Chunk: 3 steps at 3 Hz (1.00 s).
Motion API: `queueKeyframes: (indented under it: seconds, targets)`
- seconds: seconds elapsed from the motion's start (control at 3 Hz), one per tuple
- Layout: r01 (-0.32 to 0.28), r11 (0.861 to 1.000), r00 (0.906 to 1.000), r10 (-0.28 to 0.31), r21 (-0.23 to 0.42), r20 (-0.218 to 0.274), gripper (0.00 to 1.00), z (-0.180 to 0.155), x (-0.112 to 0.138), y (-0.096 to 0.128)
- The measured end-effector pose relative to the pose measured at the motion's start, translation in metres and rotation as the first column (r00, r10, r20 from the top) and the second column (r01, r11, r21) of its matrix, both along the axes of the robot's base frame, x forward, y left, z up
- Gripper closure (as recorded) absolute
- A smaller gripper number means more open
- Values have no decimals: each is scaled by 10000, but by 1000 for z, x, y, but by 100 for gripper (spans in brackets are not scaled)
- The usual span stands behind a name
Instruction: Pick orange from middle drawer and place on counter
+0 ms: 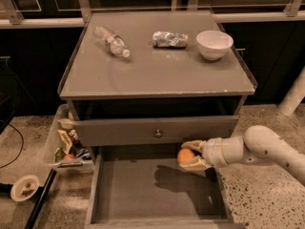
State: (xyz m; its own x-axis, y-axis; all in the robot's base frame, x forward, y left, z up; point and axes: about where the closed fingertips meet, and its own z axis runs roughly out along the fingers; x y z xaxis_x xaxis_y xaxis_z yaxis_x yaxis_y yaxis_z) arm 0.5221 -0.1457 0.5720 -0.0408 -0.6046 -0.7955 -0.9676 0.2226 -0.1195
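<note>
The orange (185,155) is held between the fingers of my gripper (192,154), lifted above the floor of the open middle drawer (143,194), near the drawer's back right. My arm reaches in from the right. The orange's shadow falls on the drawer floor below. The counter (157,70) is the glossy grey cabinet top above, well above the gripper.
On the counter lie a plastic bottle (112,41), a crumpled foil bag (170,39) and a white bowl (214,44). A closed drawer front with a knob (157,133) sits just above the gripper. A clear bin of clutter (64,144) stands left of the cabinet.
</note>
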Motion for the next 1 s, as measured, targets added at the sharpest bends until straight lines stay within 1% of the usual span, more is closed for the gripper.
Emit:
queueKeyframes:
  seconds: [0.33,0.67,1.0]
  targets:
    - [-1,10000,10000,1,0,0,100,0,0,0]
    - [-353,9986,9992,361,-406,190,100,5,-15,6]
    - [-988,9918,9872,1080,-816,1172,100,52,-38,16]
